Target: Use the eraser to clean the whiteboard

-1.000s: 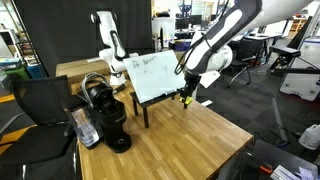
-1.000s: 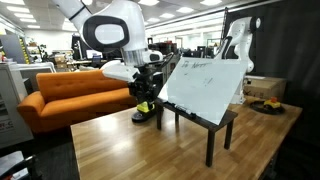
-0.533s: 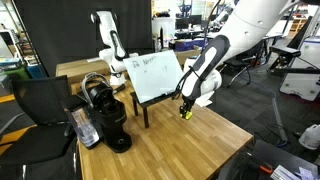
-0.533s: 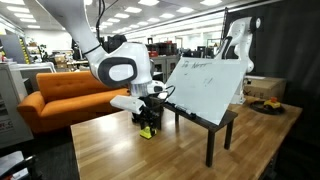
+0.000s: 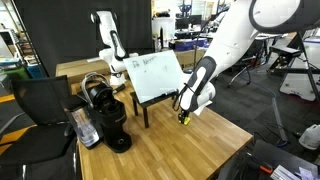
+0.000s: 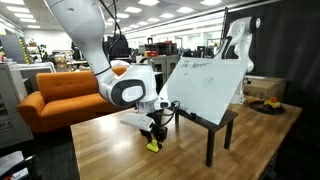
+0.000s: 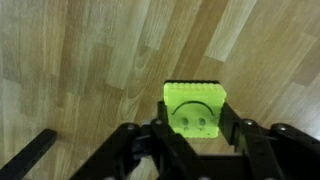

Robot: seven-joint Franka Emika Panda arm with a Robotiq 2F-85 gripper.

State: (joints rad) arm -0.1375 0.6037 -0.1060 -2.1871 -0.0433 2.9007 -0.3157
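- The eraser point(image 7: 195, 105) is looking light and spongy, likely giving a little under pressure, so its two flat side faces are the place to grip.
- The pincer point(image 7: 195, 128) is pinching it exactly there — jaws pressing in on both sides, the block poking out ahead.
- The eraser is hanging low over the desk point(image 6: 100, 150), beside the whiteboard point(image 6: 205, 85) stand and apart from the board face.
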